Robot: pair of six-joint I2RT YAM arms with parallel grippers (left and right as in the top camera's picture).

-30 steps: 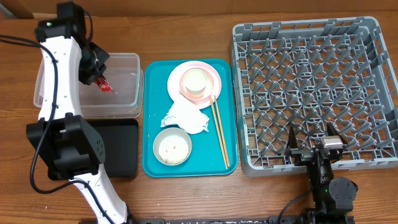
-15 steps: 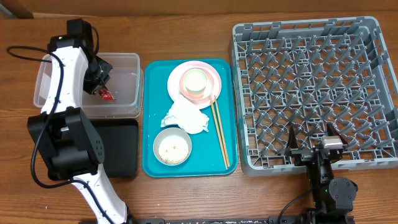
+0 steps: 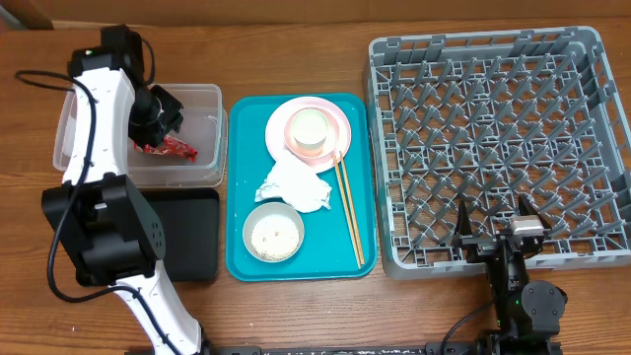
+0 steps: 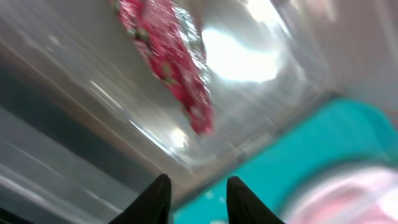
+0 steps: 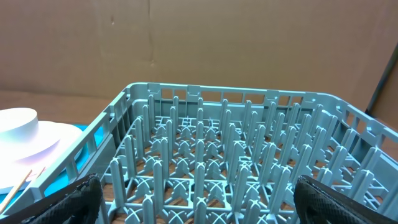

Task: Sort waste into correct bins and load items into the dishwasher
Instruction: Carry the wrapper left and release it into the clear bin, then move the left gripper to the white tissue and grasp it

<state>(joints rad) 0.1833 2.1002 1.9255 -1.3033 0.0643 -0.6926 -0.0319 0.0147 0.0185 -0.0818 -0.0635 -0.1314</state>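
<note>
Red wrapper (image 3: 170, 148): one, in clear tub (image 3: 204, 120) (two chopsticks (image 3: 348, 212) on teal tray (image 3: 242, 197)).

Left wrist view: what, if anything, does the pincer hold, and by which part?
Nothing. The left pincer is open and empty; the red wrapper lies apart from it in the clear tub.

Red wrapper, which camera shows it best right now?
The left wrist view: the red wrapper fills the upper frame, close though blurred, lying in the clear tub, beyond the open left claw. Overhead shows it small, partly behind the arm. The right wrist view misses it.
</note>
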